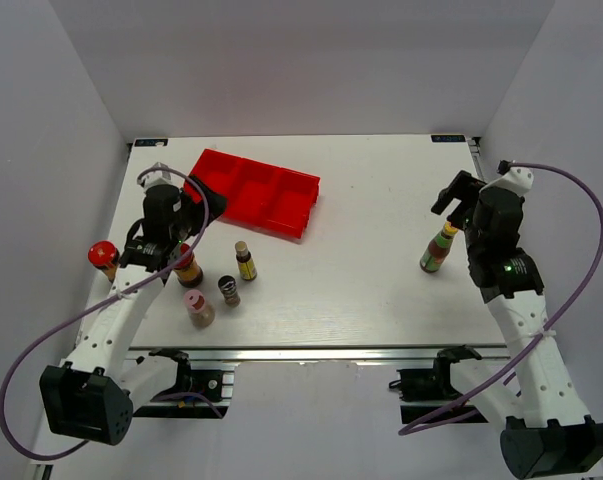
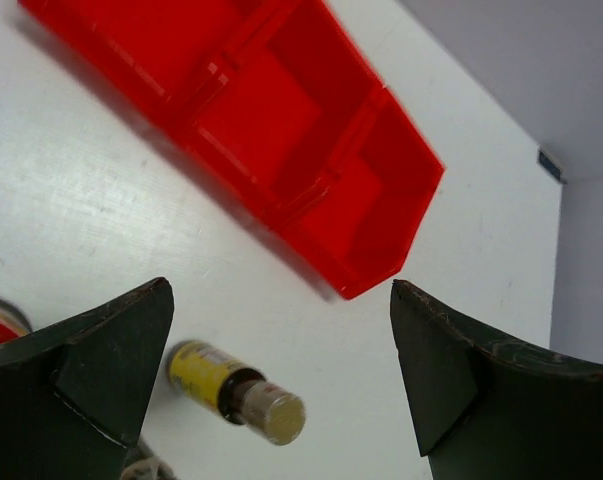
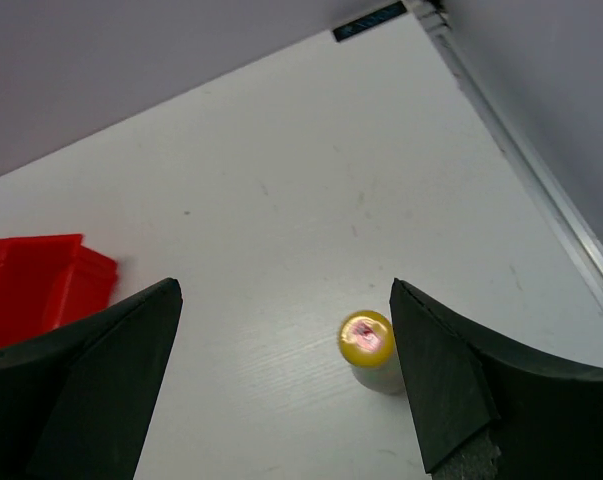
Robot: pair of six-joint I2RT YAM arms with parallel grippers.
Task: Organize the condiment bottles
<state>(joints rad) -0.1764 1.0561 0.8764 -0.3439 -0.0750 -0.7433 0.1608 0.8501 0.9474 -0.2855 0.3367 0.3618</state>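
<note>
Five bottles stand at the left. A red-lidded brown jar point(image 1: 103, 255) is at the table's left edge. A second brown jar point(image 1: 189, 270) is partly hidden under my left arm. A dark yellow-labelled bottle point(image 1: 245, 260), a dark-capped bottle point(image 1: 228, 290) and a pink-capped pale bottle point(image 1: 198, 308) stand nearby. A green bottle with a yellow cap point(image 1: 438, 248) stands alone at the right. My left gripper point(image 1: 188, 205) is open and empty above the yellow-labelled bottle point(image 2: 231, 388). My right gripper point(image 1: 459, 195) is open and empty, with the yellow cap point(image 3: 366, 338) close to its right finger.
A red three-compartment tray point(image 1: 256, 190) lies at the back left, just beyond my left gripper. It also shows in the left wrist view point(image 2: 281, 120) and at the left of the right wrist view point(image 3: 41, 285). White walls enclose the table.
</note>
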